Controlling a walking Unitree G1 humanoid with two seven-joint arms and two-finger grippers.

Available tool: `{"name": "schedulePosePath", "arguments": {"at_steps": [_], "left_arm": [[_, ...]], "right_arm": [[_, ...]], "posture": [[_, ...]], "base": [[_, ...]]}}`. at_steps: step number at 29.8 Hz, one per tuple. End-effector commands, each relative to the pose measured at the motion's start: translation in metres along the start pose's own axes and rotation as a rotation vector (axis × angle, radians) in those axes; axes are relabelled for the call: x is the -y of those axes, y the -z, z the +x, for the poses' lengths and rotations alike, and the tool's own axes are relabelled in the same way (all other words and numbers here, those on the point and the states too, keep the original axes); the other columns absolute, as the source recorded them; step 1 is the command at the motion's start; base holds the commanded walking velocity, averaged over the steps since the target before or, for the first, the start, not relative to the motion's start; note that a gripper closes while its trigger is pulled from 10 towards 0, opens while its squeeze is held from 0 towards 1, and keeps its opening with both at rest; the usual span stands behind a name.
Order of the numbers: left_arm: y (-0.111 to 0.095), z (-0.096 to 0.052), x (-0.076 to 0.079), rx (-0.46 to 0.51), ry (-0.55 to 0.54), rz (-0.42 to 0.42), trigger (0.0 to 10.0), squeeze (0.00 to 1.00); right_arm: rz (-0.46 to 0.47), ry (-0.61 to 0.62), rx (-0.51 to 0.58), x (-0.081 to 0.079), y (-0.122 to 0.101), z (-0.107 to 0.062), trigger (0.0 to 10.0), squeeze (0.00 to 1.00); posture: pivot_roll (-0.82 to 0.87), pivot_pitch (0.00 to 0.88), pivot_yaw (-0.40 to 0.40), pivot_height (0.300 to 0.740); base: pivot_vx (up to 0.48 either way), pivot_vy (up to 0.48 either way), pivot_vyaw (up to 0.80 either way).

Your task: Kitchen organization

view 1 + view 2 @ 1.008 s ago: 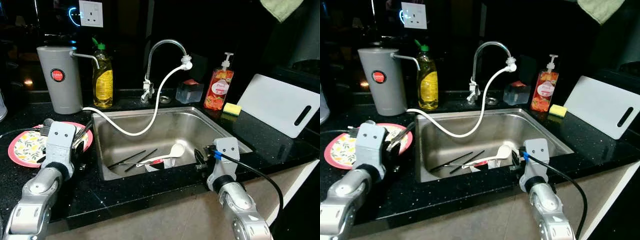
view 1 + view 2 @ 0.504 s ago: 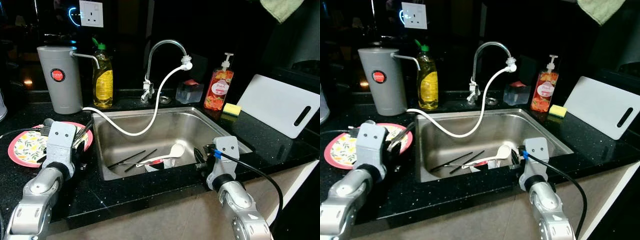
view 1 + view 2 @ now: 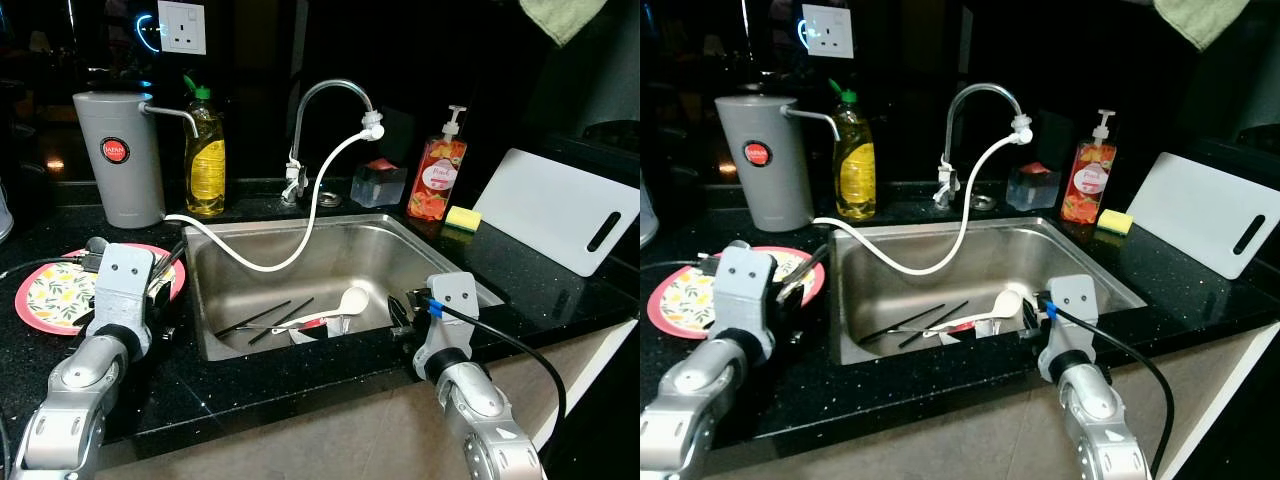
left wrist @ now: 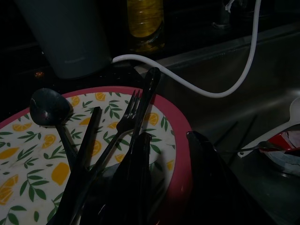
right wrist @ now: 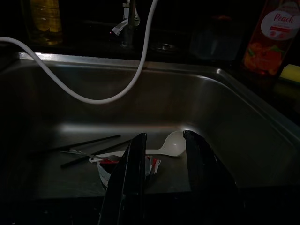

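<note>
A pink-rimmed plate (image 3: 38, 300) with a lemon print lies on the black counter left of the steel sink (image 3: 440, 258). On the plate (image 4: 174, 126) lie a black fork (image 4: 123, 127), a black spoon (image 4: 46, 108) and other dark utensils. My left gripper (image 3: 163, 292) hovers open over the plate's sink-side edge, its fingers (image 4: 211, 183) apart with nothing clamped between them. In the sink bottom lie a white ladle spoon (image 5: 172, 143), black chopsticks (image 5: 89, 143) and a small red-and-white wrapper (image 3: 315, 327). My right gripper (image 3: 400, 312) stands open at the sink's front right rim, pointing at the ladle.
Along the back stand a grey canister (image 3: 120, 155), a yellow dish-soap bottle (image 3: 206, 160), a faucet (image 3: 325, 100) with a white hose (image 3: 260, 262) drooping into the sink, a clear container (image 3: 378, 185), a peach soap pump (image 3: 437, 175) and a yellow sponge (image 3: 463, 217). A white cutting board (image 3: 560, 205) leans at the right.
</note>
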State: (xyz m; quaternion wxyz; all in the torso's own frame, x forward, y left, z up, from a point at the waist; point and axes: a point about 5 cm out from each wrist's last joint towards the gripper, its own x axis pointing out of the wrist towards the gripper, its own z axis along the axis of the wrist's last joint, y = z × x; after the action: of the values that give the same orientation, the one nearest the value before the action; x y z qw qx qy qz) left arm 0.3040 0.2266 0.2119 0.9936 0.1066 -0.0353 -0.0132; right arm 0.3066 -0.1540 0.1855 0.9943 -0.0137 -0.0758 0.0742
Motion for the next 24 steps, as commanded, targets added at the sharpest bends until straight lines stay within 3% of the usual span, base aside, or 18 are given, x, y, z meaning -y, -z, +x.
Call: {"name": "schedulePosePath", "arguments": {"at_steps": [1, 24], "left_arm": [[-0.0002, 0.0013, 0.0038, 0.004, 0.012, -0.003, 10.0, 0.0], [0.0, 0.0012, 0.0033, 0.003, 0.011, -0.001, 10.0, 0.0]], "right_arm": [[-0.002, 0.013, -0.016, 0.0035, 0.0025, -0.0012, 10.0, 0.0], [0.0, 0.017, -0.017, 0.0038, 0.0028, -0.0025, 10.0, 0.0]], "posture": [[-0.02, 0.0, -0.11, 0.74], [-0.02, 0.0, -0.11, 0.74]], "base": [[0.0, 0.0, 0.0], [0.0, 0.0, 0.0]]}}
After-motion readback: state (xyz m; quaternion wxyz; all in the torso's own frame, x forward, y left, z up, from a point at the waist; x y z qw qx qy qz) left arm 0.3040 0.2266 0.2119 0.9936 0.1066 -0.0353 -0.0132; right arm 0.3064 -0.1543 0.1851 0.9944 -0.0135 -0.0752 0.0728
